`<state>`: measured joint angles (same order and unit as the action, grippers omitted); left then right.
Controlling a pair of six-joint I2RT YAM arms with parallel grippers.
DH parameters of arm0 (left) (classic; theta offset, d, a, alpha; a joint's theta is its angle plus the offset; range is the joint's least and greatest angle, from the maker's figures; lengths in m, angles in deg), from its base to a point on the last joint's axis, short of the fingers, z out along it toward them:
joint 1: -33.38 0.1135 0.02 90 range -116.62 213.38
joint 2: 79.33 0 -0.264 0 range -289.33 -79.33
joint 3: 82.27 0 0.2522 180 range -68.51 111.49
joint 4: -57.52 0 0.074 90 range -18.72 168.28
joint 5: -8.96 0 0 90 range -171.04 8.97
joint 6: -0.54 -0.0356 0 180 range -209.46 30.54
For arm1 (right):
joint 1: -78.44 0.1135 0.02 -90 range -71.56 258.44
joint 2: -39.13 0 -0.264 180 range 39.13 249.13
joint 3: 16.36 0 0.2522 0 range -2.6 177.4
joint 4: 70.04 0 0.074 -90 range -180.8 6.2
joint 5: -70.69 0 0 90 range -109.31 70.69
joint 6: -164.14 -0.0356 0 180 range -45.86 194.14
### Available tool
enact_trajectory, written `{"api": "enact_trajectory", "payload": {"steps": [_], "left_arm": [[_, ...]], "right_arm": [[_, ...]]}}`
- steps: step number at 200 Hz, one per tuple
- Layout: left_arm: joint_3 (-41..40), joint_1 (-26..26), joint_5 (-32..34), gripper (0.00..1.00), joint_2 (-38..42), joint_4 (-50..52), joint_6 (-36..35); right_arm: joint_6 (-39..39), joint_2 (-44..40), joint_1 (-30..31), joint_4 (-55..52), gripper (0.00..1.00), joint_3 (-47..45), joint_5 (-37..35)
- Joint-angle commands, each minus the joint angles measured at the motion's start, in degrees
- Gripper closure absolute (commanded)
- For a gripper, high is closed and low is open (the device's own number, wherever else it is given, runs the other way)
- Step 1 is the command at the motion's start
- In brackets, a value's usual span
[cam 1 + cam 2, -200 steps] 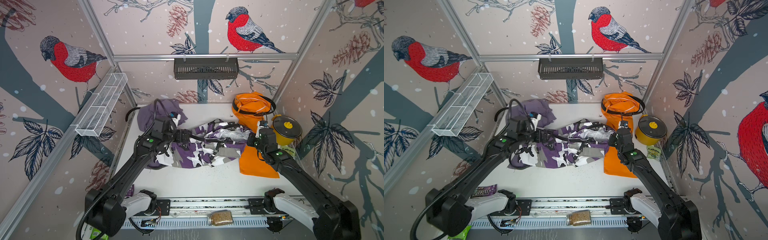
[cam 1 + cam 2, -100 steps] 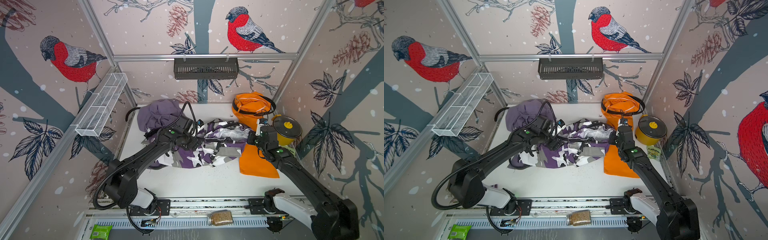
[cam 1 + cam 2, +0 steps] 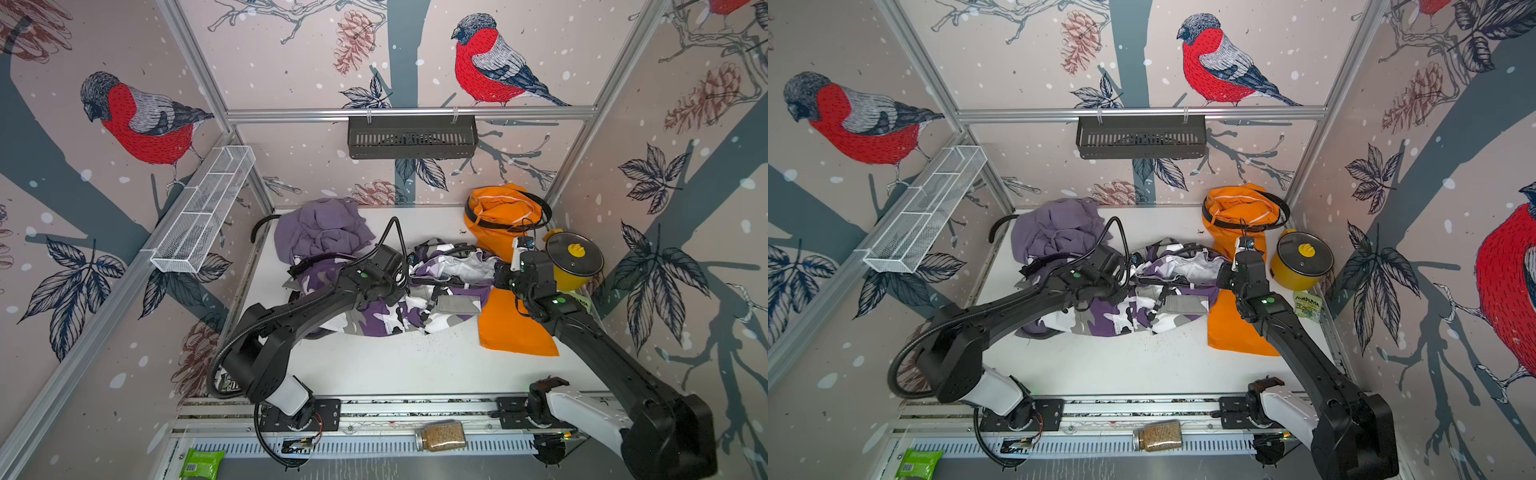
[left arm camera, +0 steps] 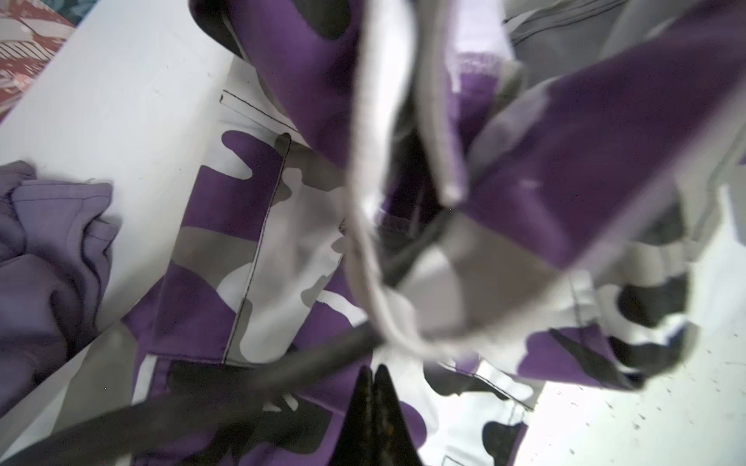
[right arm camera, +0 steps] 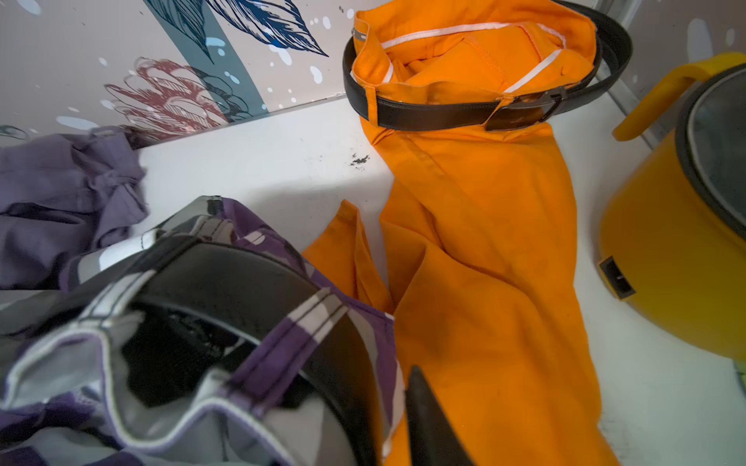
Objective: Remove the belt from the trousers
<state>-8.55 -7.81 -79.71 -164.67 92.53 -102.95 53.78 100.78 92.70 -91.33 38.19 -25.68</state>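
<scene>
L gripper (image 4: 373, 373) closed at camo trousers (image 3: 386, 320); belt (image 5: 250, 282) in loops

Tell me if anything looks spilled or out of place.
Yes: dark specks are scattered on the table before the camo trousers, like a spill, and a jar lies on its side on the front rail.

Three pairs are counted: lilac pair (image 3: 320, 226) at eleven o'clock, camouflage pair (image 3: 386, 318) central, orange pair (image 3: 513, 328) at two o'clock. Two black belts (image 5: 436, 115) (image 5: 242, 282) are clearly seen, plus one yellow pot (image 3: 573, 259) and one jar (image 3: 440, 435).
</scene>
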Motion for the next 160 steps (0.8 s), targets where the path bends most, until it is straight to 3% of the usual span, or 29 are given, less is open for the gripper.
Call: {"api": "enact_trajectory", "payload": {"steps": [1,45,74,103,160], "left_arm": [[-2.5,-1.1,5.2,1.00,5.9,-3.0,1.7],[-10.0,-1.7,10.3,1.00,18.5,-5.1,3.0],[-11.7,-1.7,16.5,1.00,22.7,-5.5,3.9],[-13.5,-1.6,28.0,1.00,26.7,-7.1,7.9],[-15.5,-0.1,36.3,1.00,31.2,-7.6,8.1]], "right_arm": [[3.4,4.4,-0.8,-0.4,0.55,2.7,-4.0],[4.4,15.2,-1.8,-2.2,0.53,6.3,-3.1],[4.6,16.1,-2.0,-1.6,0.53,6.6,-5.4],[5.1,15.8,-2.4,-2.3,0.54,7.3,-6.1],[5.1,16.6,-2.9,-1.9,0.54,6.0,-5.1]]}}
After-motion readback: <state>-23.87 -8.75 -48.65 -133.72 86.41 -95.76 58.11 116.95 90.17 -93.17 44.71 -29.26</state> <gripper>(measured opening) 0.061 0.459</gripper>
